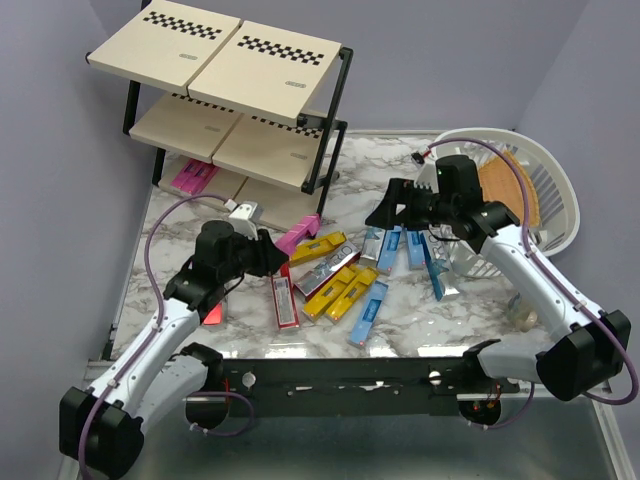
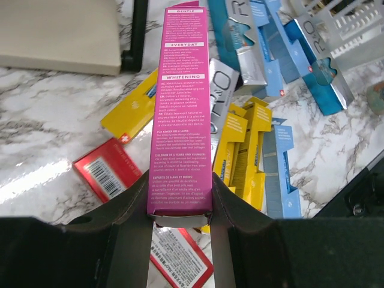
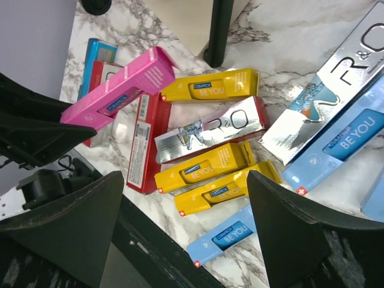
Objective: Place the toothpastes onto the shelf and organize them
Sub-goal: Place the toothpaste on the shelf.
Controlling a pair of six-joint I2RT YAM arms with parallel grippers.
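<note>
Pink carton (image 2: 180,108), one of the toothpastes, was clamped at its near end between the closed fingers of the left gripper (image 2: 180,201). Its long axis ran straight out from the jaws toward the shelf (image 1: 215,60), and its far end lay near the shelf's front right post. The left arm was judged nearer the shelf than the right. The right gripper (image 3: 186,204) hung spread and empty over the loose boxes (image 1: 345,290), which lay on the table to the right of the shelf.
</note>
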